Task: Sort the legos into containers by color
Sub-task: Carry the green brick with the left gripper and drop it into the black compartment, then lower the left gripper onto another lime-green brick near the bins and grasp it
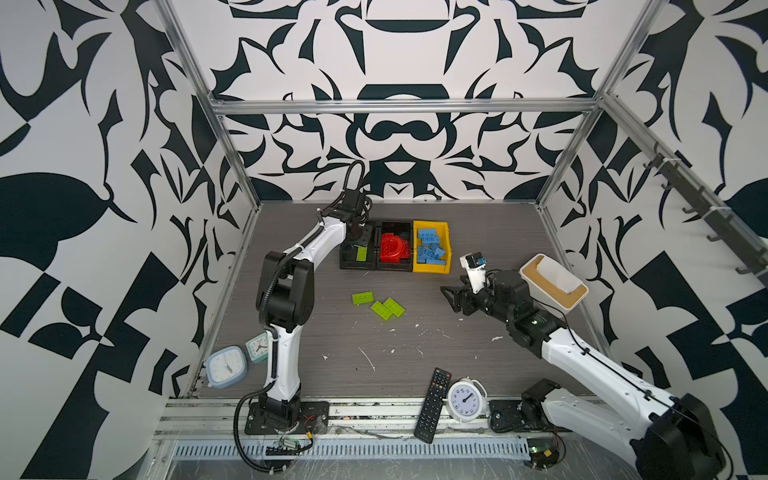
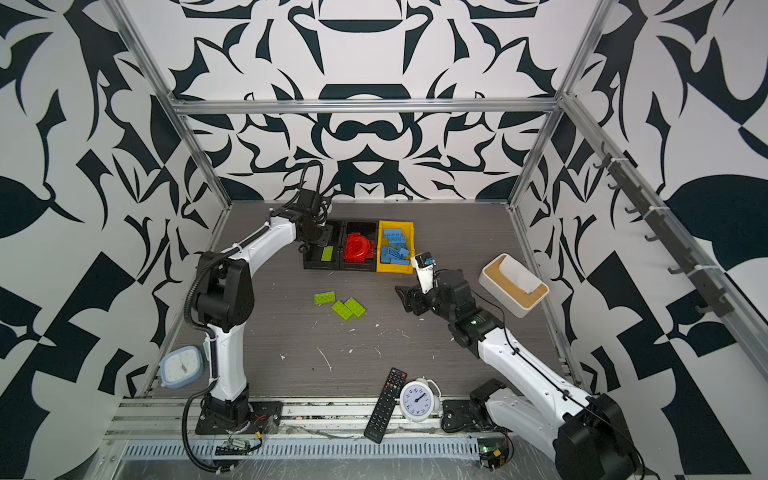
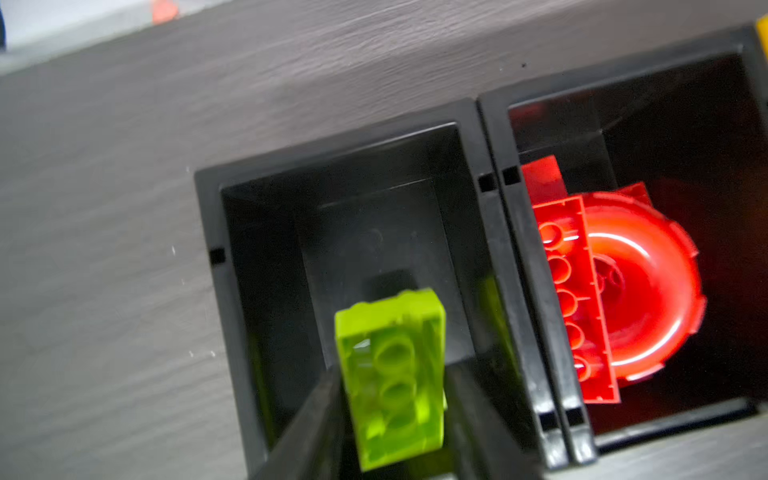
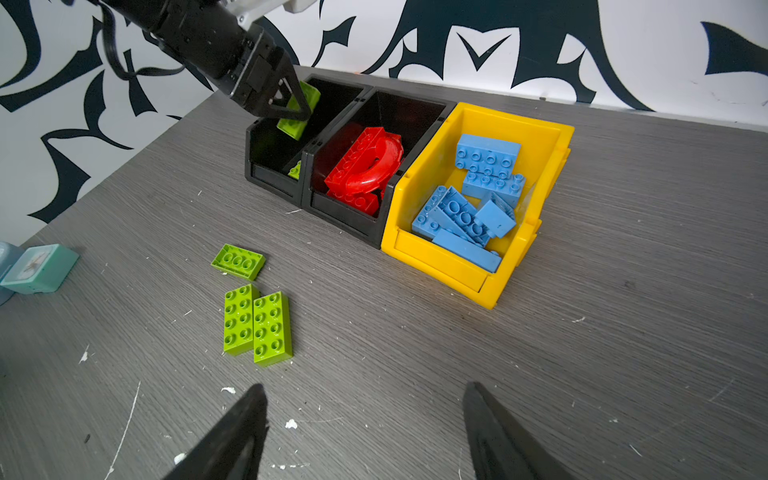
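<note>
The grey table (image 1: 415,353) carries a row of three containers toward its far side. On the right of the row, the yellow bin (image 4: 440,266) holds the blue bricks (image 4: 488,156). The middle black tray (image 4: 345,214) holds the red bricks (image 4: 365,162), the half-round piece among them. The left black tray (image 3: 208,291) takes green.

The left gripper (image 4: 297,110) hangs over that tray with a green brick (image 3: 390,382) tilted between its fingers (the brick is blurred in the left wrist view, so I cannot tell whether the jaws clamp it or have let it slip). The right gripper (image 4: 365,388) hovers well above the table to the right, jaws spread and empty. Three green bricks (image 4: 272,328) lie on the table nearer than the trays, two touching side by side and the third just beside them.

The step in hand looks like dropping a green brick into the left tray. Next, I judge, the jaws must part fully, stay at the trays and close again there.
</note>
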`<action>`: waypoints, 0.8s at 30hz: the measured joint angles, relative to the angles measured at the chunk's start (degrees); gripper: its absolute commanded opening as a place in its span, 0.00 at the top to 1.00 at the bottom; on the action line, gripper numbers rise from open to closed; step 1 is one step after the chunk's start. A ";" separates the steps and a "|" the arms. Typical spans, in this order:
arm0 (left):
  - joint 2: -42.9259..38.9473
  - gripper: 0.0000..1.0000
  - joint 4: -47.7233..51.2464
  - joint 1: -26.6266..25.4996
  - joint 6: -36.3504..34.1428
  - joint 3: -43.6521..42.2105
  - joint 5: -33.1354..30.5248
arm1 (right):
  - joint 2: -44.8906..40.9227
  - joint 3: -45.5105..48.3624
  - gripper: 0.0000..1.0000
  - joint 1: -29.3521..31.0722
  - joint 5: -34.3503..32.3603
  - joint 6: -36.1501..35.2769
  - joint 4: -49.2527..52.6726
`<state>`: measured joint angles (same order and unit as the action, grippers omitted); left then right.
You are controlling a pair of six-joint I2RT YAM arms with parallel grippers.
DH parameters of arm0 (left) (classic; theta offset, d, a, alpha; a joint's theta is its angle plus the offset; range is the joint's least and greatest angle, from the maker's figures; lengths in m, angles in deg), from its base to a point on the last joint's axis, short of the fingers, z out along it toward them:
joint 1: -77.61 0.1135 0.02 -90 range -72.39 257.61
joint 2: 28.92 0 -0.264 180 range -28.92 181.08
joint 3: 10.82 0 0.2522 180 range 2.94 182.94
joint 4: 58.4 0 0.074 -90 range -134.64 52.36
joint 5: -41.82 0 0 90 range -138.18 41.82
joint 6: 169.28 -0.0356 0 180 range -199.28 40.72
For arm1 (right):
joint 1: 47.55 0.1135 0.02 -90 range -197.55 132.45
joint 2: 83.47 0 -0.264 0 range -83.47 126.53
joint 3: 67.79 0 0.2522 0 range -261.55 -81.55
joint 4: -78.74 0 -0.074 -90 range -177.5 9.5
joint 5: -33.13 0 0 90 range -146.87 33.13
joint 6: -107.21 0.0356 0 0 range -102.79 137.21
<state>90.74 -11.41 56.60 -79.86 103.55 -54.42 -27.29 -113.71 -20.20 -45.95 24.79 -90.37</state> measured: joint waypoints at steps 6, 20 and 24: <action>-1.62 0.32 -0.07 0.00 0.11 -1.68 -0.26 | -0.02 0.00 0.23 0.00 0.39 0.02 0.00; -25.62 0.12 5.64 -6.16 -2.32 -23.15 5.11 | -1.01 1.05 0.23 0.00 0.44 0.02 -0.44; -25.90 0.10 6.03 -7.28 -6.01 -26.95 6.43 | -0.98 1.53 0.23 0.00 0.68 0.02 -1.25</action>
<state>64.84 -5.38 49.32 -85.87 76.60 -47.99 -28.27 -112.18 -20.20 -45.28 24.81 -91.62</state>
